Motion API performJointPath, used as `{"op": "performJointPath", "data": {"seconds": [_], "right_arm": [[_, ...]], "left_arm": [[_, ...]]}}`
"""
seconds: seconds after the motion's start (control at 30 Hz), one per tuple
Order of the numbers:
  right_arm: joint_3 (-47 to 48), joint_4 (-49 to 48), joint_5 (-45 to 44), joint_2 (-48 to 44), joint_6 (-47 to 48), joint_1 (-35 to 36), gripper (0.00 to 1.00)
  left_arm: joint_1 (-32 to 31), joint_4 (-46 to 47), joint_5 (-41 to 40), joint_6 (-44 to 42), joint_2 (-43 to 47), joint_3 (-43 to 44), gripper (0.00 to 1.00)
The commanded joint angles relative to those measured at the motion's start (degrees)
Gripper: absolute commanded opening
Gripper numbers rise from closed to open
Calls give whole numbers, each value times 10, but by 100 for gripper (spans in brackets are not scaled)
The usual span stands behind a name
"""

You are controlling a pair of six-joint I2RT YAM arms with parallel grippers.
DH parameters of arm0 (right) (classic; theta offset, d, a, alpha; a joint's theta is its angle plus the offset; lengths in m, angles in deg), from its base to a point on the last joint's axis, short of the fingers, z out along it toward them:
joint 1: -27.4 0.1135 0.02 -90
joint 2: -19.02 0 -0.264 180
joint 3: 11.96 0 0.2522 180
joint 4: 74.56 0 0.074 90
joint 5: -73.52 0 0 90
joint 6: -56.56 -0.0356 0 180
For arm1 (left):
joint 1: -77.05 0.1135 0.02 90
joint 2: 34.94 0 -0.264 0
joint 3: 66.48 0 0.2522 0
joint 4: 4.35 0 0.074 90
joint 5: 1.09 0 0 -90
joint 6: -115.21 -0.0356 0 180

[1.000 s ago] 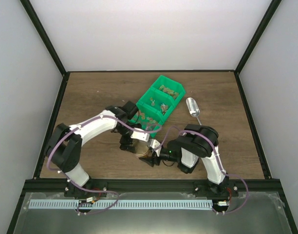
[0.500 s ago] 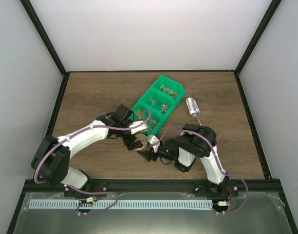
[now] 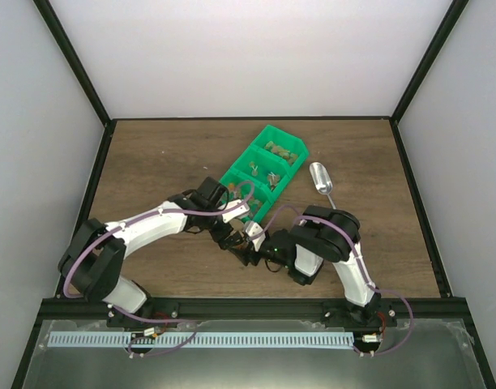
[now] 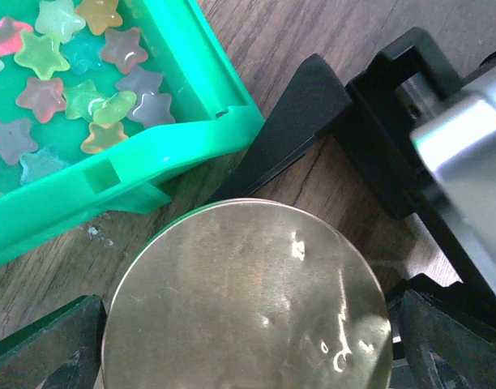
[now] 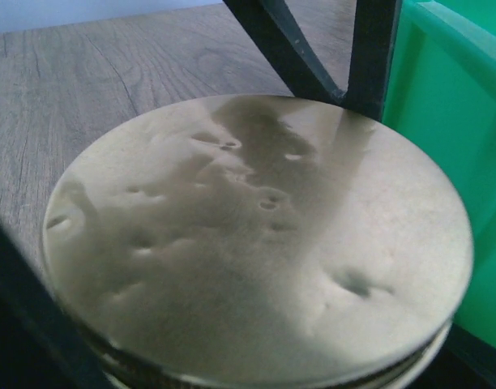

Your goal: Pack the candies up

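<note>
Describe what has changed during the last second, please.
The left arm stretched to the right, and the left hand now straddles the tan lid, jaws wide. The right hand moved a little farther from its base. The green bin, the candies and the metal scoop stayed in place.

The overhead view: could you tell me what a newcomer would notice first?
The bright green tray at the table's middle, holding star-shaped candies. Just nearer, the left pincer and right pincer meet around a jar whose gold lid fills both wrist views.
</note>
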Motion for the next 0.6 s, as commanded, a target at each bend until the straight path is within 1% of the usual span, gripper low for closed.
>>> {"op": "performJointPath", "data": {"seconds": [0.0, 0.1, 0.3, 0.43, 0.57], "right_arm": [[5, 55, -22, 18, -14, 1, 65], [3, 55, -18, 16, -15, 1, 64], [-4, 49, 3, 13, -1, 2, 61], [-18, 30, 47, 11, 19, 0, 58], [-33, 7, 101, 8, 34, -1, 55]], "left_arm": [[-3, 17, -13, 16, -9, -11, 100], [-3, 19, -21, 7, -13, -11, 97], [-3, 7, -7, -40, -10, -6, 86], [-3, -20, 12, -115, -14, -1, 84], [-3, -59, 11, -196, -31, 9, 81]]}}
